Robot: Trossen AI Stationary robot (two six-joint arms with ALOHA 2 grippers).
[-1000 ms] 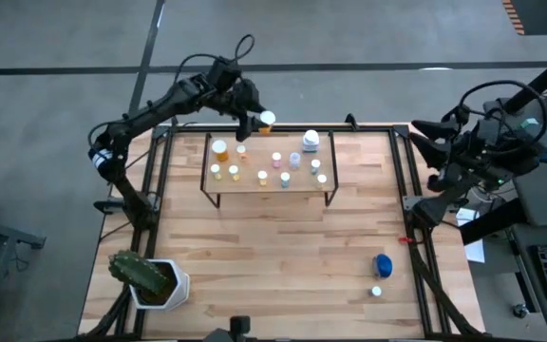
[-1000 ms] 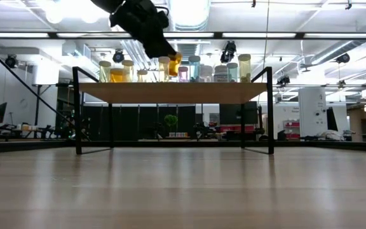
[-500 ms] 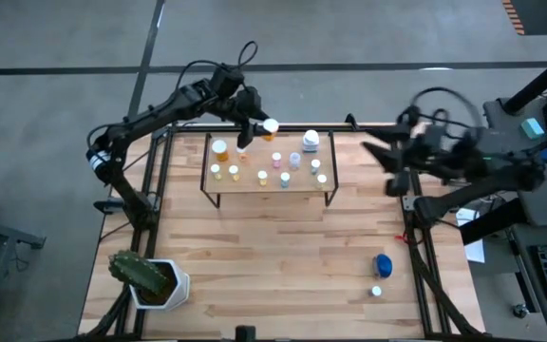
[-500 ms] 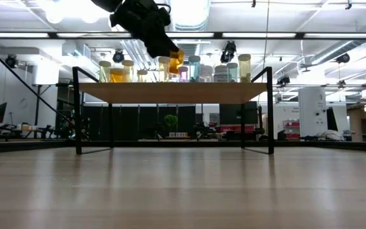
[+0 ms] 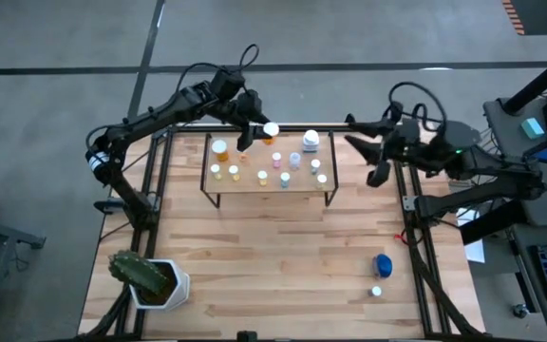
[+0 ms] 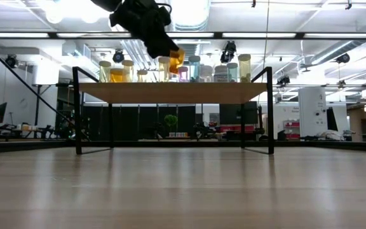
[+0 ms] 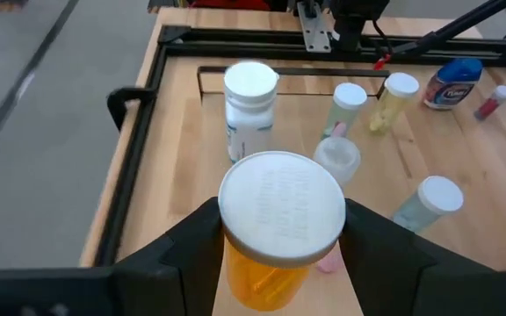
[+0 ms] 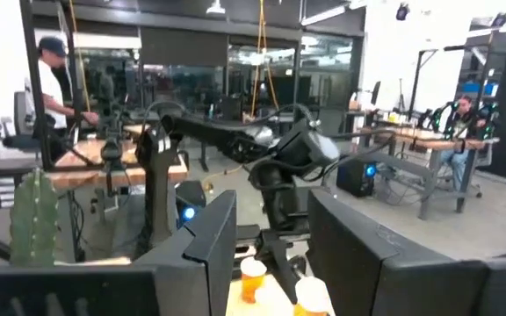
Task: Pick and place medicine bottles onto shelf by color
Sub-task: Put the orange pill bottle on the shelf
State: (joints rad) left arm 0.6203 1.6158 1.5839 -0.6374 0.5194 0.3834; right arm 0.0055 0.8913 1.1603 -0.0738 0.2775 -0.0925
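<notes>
The left gripper (image 5: 257, 130) is up over the back edge of the shelf (image 5: 269, 185), and its fingers (image 7: 187, 254) are closed around an orange bottle (image 7: 275, 230) with a white cap. The bottle hangs in the air above the shelf and does not touch it. The shelf stands at the far side of the wooden surface (image 5: 283, 256), with many little bottles on top, orange ones (image 5: 219, 150) to the left and a white bottle (image 5: 311, 142) and pale ones to the right. The right gripper (image 5: 361, 152) is in the air near the right end of the shelf. Its fingers (image 8: 205, 250) are partly open and hold nothing. A blue bottle (image 5: 383, 265) lies on the surface near the right front, with a tiny bottle (image 5: 376, 292) just beside it. A cactus pot (image 5: 150, 280) sits at the left front corner.
</notes>
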